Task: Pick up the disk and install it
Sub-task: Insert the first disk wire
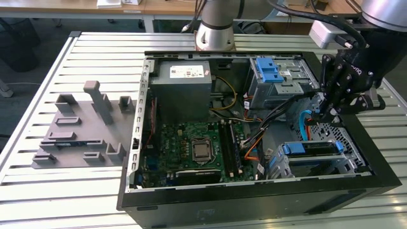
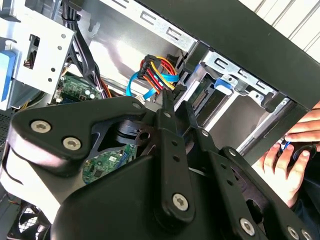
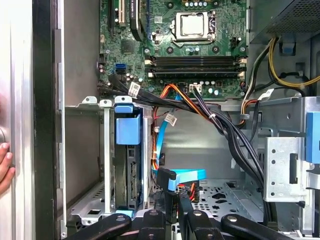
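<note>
Our gripper (image 3: 176, 206), partly open and empty, hangs beside the disk (image 3: 128, 132) in the drive cage (image 3: 86, 206); we should press squarely, avoiding the cables (image 3: 220, 127) there.

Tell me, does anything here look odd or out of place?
A person's hand sits just outside the computer case, close to the claw inside it. Loose cables sprawl across the interior, but nothing looks broken.

The disk (image 3: 129, 132) is mostly hidden inside its cage (image 3: 106, 150); a hand (image 3: 4, 167) is cut off.
</note>
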